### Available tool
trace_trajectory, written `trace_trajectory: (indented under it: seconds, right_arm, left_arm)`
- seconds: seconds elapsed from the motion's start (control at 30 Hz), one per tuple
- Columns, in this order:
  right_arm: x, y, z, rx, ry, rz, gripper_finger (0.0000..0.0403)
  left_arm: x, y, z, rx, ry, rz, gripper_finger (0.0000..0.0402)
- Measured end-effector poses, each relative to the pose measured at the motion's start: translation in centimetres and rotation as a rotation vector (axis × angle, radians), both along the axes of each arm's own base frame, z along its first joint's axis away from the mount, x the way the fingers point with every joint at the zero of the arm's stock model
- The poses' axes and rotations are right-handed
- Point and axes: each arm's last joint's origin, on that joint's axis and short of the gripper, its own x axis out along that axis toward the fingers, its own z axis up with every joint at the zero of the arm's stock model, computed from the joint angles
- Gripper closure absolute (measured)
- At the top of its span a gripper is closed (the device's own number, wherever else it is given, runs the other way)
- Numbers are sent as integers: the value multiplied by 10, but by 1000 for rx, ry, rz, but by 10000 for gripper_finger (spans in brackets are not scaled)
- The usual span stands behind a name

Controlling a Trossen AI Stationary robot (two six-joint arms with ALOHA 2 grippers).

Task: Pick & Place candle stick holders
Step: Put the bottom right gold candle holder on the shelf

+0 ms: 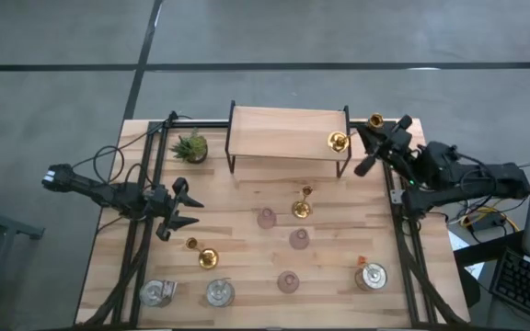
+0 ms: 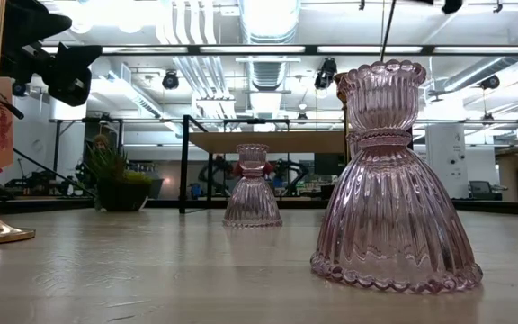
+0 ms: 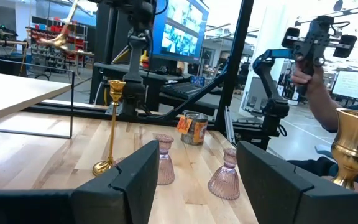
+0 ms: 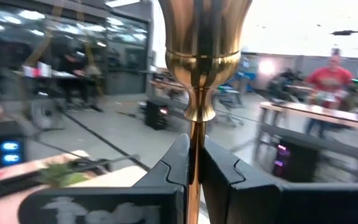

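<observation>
My right gripper [image 1: 362, 138] is shut on a gold candle stick holder [image 1: 339, 141] over the right end of the wooden shelf [image 1: 283, 129]. My left gripper [image 1: 194, 211] is open and empty at the table's left, just far of a second gold holder [image 1: 201, 253]. A third gold holder [image 1: 302, 204] stands mid-table on its round base. Three pink glass holders [image 1: 266, 218] [image 1: 299, 239] [image 1: 288, 281] stand mid-table. Three silvery cups [image 1: 157, 292] [image 1: 219, 292] [image 1: 373, 276] stand along the near edge. My right gripper pinches the gold holder's thin stem [image 4: 194, 146] between its two fingers, a little below the cup [image 4: 204, 37]. The fingers lie across the stem. The holder is lifted clear and tilted, its round base [image 1: 339, 141] over the shelf's right end and its cup [image 1: 375, 119] toward the table's right.
A small spiky green potted plant [image 1: 190, 145] stands at the far left beside the shelf. Black frame rails [image 1: 141, 239] run along both table sides. A person's hand with a device [image 3: 316, 43] shows beyond the table's right side.
</observation>
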Motion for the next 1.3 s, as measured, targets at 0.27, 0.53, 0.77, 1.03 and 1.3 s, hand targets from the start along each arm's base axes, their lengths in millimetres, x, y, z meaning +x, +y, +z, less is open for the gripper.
trace_trajectory:
  seconds: [0.27,0.53,0.77,1.03,1.3]
  right_arm:
    - [18,-39,-11,23,34,-17,385]
    - [27,-82,-14,76,-22,-36,385]
    - [37,-112,-10,112,31,-66,385]
    - [48,-140,-7,262,164,-125,385]
    - [51,-152,-2,290,149,-151,385]
  left_arm:
    - [0,0,0,0,0,0,183]
    - [0,0,0,0,0,0,183]
    - [0,0,0,0,0,0,183]
    - [0,0,0,0,0,0,183]
    - [0,0,0,0,0,0,183]
